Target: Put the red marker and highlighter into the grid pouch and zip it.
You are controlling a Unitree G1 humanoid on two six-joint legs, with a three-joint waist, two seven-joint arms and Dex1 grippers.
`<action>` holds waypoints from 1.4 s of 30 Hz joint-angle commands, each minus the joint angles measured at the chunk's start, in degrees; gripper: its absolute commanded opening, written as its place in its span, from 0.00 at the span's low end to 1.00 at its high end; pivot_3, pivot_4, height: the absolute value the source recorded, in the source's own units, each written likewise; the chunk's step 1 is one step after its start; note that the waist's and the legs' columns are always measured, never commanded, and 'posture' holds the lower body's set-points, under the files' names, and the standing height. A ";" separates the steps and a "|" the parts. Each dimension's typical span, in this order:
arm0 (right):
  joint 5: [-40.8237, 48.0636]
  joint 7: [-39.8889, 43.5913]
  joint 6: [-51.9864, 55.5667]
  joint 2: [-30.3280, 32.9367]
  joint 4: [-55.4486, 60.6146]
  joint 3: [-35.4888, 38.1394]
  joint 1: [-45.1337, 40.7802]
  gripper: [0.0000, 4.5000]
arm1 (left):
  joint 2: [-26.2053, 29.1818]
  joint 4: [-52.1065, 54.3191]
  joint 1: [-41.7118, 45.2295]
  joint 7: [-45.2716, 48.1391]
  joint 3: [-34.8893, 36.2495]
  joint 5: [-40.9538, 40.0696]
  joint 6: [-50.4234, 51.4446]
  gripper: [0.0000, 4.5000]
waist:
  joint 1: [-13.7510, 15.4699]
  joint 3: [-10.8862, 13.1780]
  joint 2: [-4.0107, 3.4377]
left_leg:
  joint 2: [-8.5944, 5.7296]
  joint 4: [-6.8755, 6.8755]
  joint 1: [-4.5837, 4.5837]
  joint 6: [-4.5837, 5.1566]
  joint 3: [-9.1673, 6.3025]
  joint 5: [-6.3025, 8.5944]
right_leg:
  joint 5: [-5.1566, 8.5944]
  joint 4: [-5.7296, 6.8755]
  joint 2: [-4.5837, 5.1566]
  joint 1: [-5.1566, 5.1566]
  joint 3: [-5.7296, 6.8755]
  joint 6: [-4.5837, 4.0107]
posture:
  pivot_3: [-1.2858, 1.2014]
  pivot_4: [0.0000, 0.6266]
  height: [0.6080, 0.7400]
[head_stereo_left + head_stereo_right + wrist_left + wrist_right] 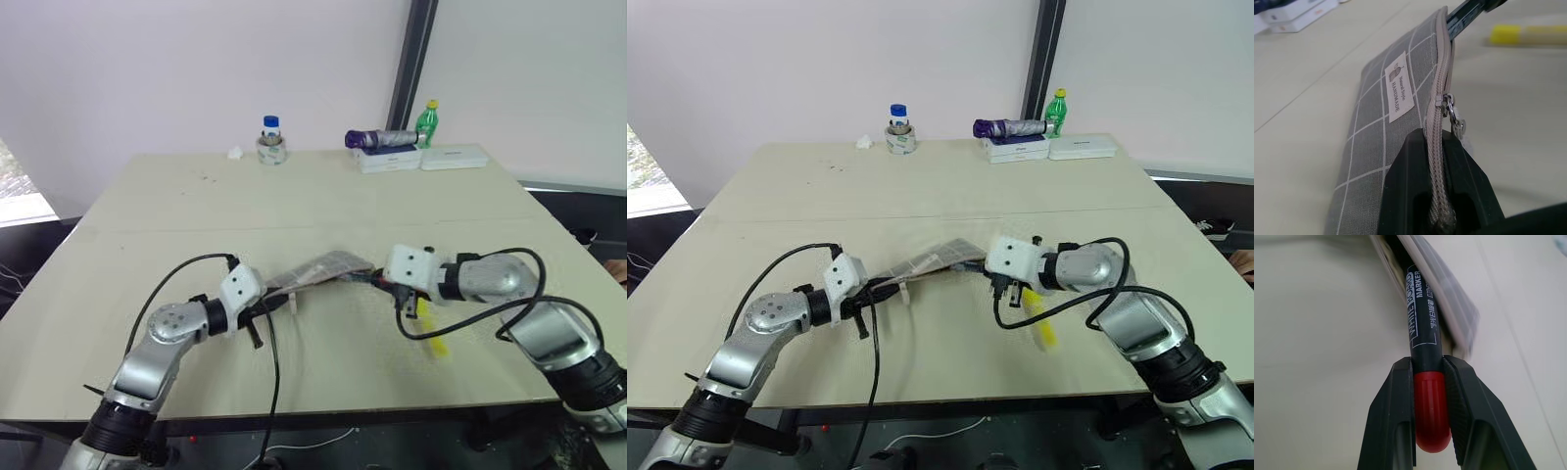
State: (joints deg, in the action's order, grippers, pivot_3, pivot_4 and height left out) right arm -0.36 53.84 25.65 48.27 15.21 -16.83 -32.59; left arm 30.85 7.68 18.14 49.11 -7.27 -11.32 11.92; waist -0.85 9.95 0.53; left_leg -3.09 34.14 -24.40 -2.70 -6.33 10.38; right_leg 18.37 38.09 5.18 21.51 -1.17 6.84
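1. The left gripper (1437,196) has its jaws clamped on the zipper end of the grid pouch (1381,127), held off the tabletop (323,196); the fabric is soft, but this one grip is enough to hold it up.
2. The right gripper (1430,396) has its jaws clamped on the red marker (1422,323), tip inside the pouch mouth; it is light, stiff and smooth.
3. The highlighter (431,323) lies on the tabletop below that gripper.

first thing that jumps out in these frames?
The two arms meeting mid-table: the left gripper is shut on the zipper end of the grid pouch, holding it off the table, while the right gripper is shut on the red marker, its black end already in the pouch mouth. The highlighter lies on the table just under the right arm.
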 commanded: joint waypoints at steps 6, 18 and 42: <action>-3.01 3.87 -6.68 -2.69 2.16 -3.50 -3.77 0.07 | 3.67 4.77 -2.22 6.96 -1.48 -1.42 -1.98 0.00 | -0.03 0.00 -0.01 | 0.00 0.00 0.00 0.00 -0.01 0.00 | 0.00 -0.01 0.02 0.00 0.02 0.00 | 0.52 0.24 1.00; -0.25 4.86 -1.43 -2.90 4.43 2.56 -3.07 0.73 | 2.57 5.27 -2.54 5.78 0.13 -2.62 -0.16 0.00 | 0.09 0.00 0.00 | -0.02 0.00 -0.01 0.00 -0.03 0.00 | 0.00 -0.02 0.05 -0.01 0.03 0.00 | 0.52 0.24 1.00; 16.58 -10.52 49.05 -2.88 14.49 27.86 22.54 0.73 | -10.24 -4.89 5.68 -4.87 -1.27 -0.73 -0.80 0.00 | 0.35 0.00 0.04 | -0.08 0.10 0.00 0.02 -0.06 0.00 | 0.00 -0.02 0.11 -0.15 0.16 0.02 | 0.52 0.24 1.00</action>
State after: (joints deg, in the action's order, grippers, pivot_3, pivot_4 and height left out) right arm 14.68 44.29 72.08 45.90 27.91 9.91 -10.09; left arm 20.93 2.21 22.73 44.37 -8.50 -11.88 12.23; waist -0.50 9.95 0.57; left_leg -3.17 34.24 -24.40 -2.68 -6.39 10.38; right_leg 18.37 38.07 5.28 21.36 -1.01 6.86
